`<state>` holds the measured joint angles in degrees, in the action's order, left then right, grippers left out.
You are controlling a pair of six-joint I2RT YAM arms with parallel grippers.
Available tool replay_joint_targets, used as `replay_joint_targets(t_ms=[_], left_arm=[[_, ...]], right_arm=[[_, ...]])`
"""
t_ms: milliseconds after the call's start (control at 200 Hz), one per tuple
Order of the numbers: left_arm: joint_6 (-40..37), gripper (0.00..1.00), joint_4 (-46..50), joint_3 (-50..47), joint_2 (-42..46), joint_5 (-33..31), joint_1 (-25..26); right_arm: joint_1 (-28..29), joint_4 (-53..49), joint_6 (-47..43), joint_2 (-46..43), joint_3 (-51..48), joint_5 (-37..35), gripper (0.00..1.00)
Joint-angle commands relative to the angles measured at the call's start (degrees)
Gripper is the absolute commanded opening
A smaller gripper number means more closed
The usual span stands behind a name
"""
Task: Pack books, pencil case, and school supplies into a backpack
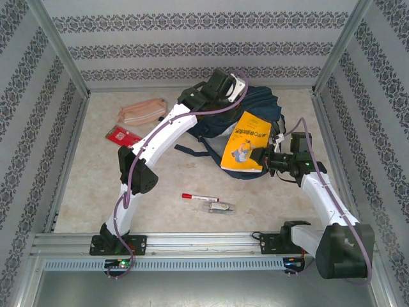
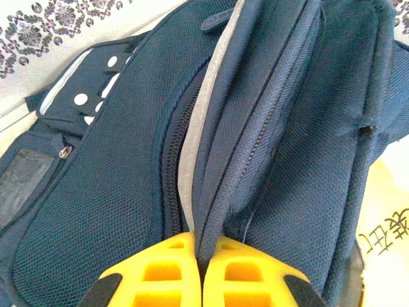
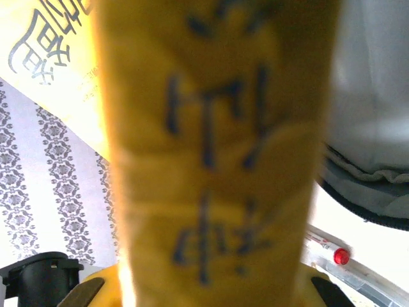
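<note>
Right gripper: you had it clenched on the book, which was tilted over the backpack | left gripper pinched the backpack's zip flap, likely to keep its mouth open for you | pencil case and marker lay apart on the table.

Beige marbled table, patterned walls, metal rail

This looks like a robot test booth in a lab: a pale stone-look table is boxed in by silver metal posts and grey flower-striped paper walls, with white robot arms bolted to a near metal rail.
</note>
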<state>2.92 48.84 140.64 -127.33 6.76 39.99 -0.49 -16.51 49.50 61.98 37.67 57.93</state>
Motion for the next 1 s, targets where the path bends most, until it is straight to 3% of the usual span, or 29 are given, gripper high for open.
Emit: replay_joint_targets(t_ms=[0, 115, 265, 520, 704, 909, 999], left_arm=[[3.97, 0.0, -7.07, 3.33, 6.2, 5.83, 0.35], [4.15, 0.0, -6.06, 3.16, 7.08, 5.17, 0.31], [5.12, 0.0, -6.57, 2.18, 7.53, 7.54, 0.34], [6.13, 0.0, -6.37, 0.98, 7.69, 9.0, 0.35], [8.48, 0.0, -6.39, 1.01, 7.31, 10.8, 0.35], [10.45, 0.0, -6.41, 0.96, 7.45, 11.24, 0.35], [12.18, 0.0, -6.87, 0.51, 7.51, 11.64, 0.35]], right_arm=[[-1.27, -4.2, -4.94, -0.66, -0.5, -0.83, 0.0], [-2.66, -4.56, -4.59, -2.2, -3.22, -6.7, 0.0], [-2.43, -0.48, -4.23, 1.55, 1.41, -7.86, 0.0], [3.84, 12.33, 1.64, 10.82, 8.7, -10.0, 0.0], [6.71, 24.31, 8.09, 15.17, 8.85, -21.64, 0.0], [8.88, 33.59, 14.58, 20.33, 6.11, -39.81, 0.03], [9.77, 41.76, 18.8, 24.53, 5.74, -42.28, 0.02]])
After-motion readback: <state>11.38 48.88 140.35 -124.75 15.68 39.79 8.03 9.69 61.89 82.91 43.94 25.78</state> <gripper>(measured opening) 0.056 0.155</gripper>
